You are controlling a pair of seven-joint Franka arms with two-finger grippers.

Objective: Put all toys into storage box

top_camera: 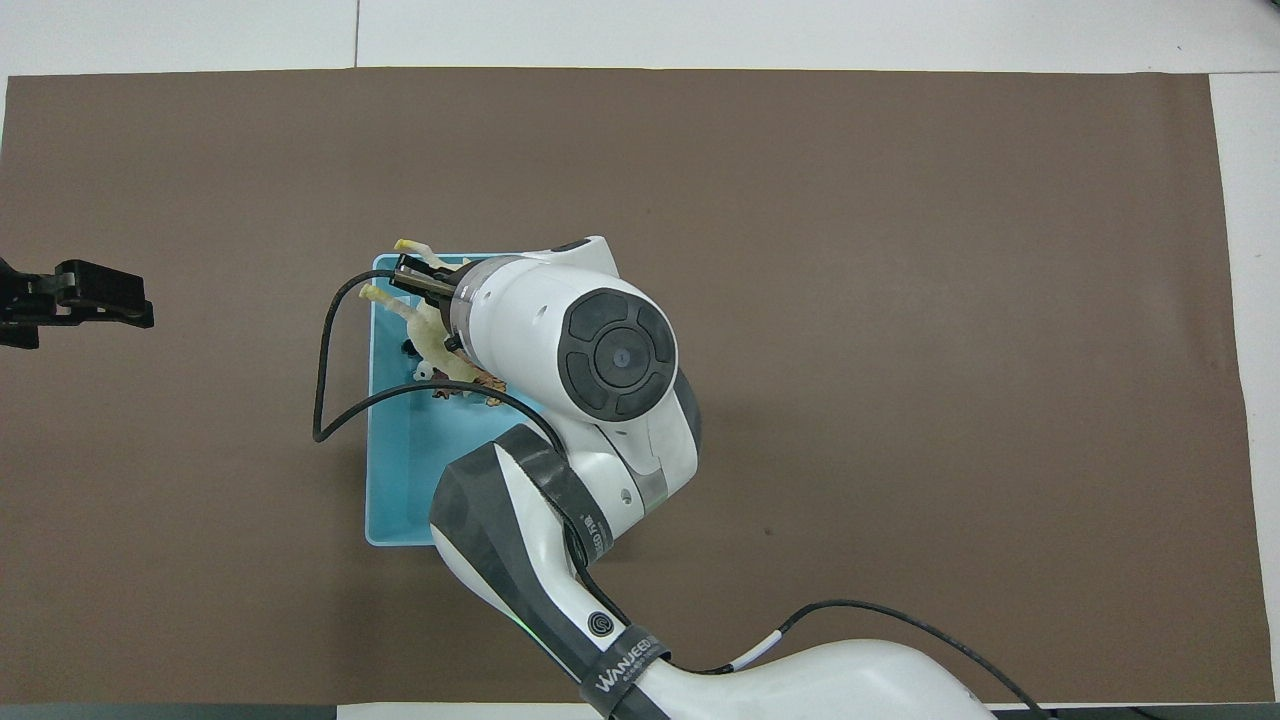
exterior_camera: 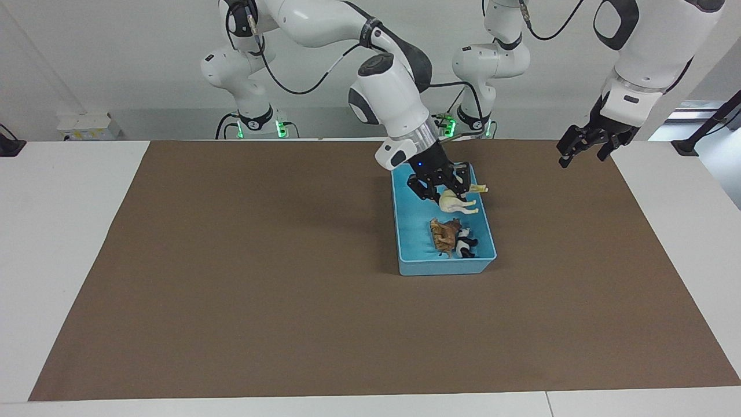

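Observation:
The light blue storage box stands on the brown mat toward the left arm's end. My right gripper is over the box's end nearer the robots, opening to let go of the cream-white horse, which hangs sideways just above the box floor. An orange-brown heap lies in the box; I cannot tell the tiger from the reddish-brown animal in it. The panda lies beside it. In the overhead view the right arm covers much of the box; the horse shows at the gripper. My left gripper waits open, raised over the mat's edge.
The brown mat covers most of the white table. The left gripper shows at the edge of the overhead view. The right arm's cable loops beside the box.

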